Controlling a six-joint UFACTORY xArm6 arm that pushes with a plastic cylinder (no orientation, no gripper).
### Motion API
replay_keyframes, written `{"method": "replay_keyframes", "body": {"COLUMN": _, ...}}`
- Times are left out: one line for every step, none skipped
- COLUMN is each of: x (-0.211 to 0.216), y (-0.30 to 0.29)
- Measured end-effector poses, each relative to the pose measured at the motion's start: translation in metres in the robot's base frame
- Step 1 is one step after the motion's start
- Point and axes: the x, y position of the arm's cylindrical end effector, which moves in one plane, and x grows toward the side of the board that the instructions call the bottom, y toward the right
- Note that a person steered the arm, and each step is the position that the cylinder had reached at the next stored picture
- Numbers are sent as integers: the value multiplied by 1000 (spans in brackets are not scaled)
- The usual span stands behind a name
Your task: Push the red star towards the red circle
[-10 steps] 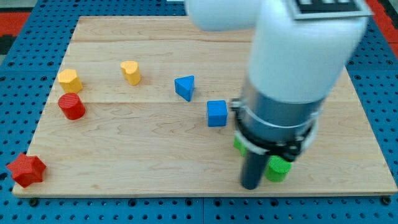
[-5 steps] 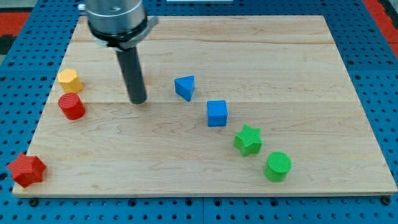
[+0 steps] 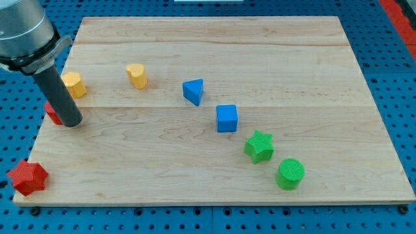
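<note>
My tip (image 3: 71,123) rests on the wooden board (image 3: 214,45); it is a bare rod, no pincer, nothing held. Red circle (image 3: 52,112) sits just to the view's left of the tip, mostly hidden behind the rod. Red star (image 3: 27,177) lies below-left of the tip, at the board's corner. Yellow block (image 3: 75,84) just above. To do this well: route the tip below the star, then push upward toward the circle.
</note>
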Motion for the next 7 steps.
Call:
{"method": "replay_keyframes", "body": {"x": 13, "y": 23}}
{"method": "replay_keyframes", "body": {"x": 95, "y": 54}}
{"method": "replay_keyframes", "body": {"x": 141, "y": 27}}
{"method": "replay_keyframes", "body": {"x": 139, "y": -3}}
{"method": "replay_keyframes", "body": {"x": 139, "y": -41}}
{"method": "replay_keyframes", "body": {"x": 134, "y": -73}}
{"method": "replay_keyframes", "body": {"x": 104, "y": -71}}
